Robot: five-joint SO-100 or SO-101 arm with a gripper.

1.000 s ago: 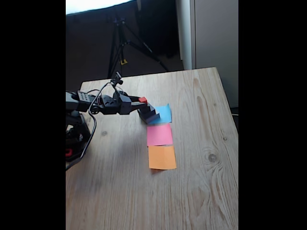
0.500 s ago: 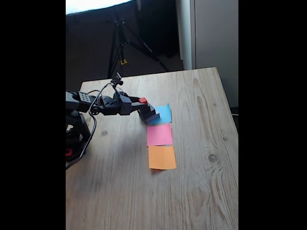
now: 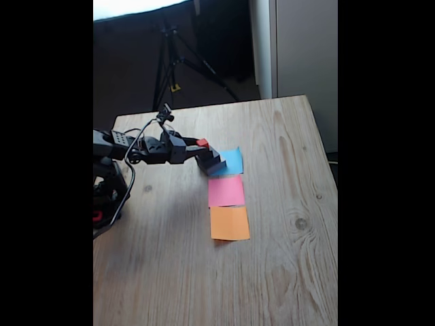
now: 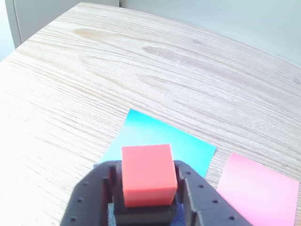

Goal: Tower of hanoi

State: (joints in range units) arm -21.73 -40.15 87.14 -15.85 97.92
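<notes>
In the fixed view, a wooden table (image 3: 272, 272) is being shown from above and somewhat behind the arm, whose dark base is being seen at the left edge. The arm is being held out low toward the right, with the gripper (image 3: 212, 163) placed at the left edge of the blue paper square (image 3: 232, 160). A dark stack of blocks (image 3: 216, 165) is being partly covered by the gripper there, and its separate layers cannot be told apart at this size. The tiny red cube (image 3: 202, 142) is being seen just above and left of the gripper tip. Below the blue square, the pink paper square (image 3: 225, 191) and then the orange paper square (image 3: 230, 223) are being laid in a column, nearly touching one another. A tripod (image 3: 173, 61) is being seen standing on the dark floor beyond the table.

In the wrist view, the tiny red cube (image 4: 146, 173) is being shown sitting on a black block (image 4: 143, 212), only the top rim of which is being seen. The two black fingers (image 4: 94, 195) of the gripper (image 4: 145, 202) are being held close on either side of this stack; the jaws are being pressed against the black block beneath the red cube, which is being pinched. The blue paper square (image 4: 162, 139) is being seen right behind the stack, and the pink paper square (image 4: 258, 190) is lying to its right, just apart from it.
</notes>
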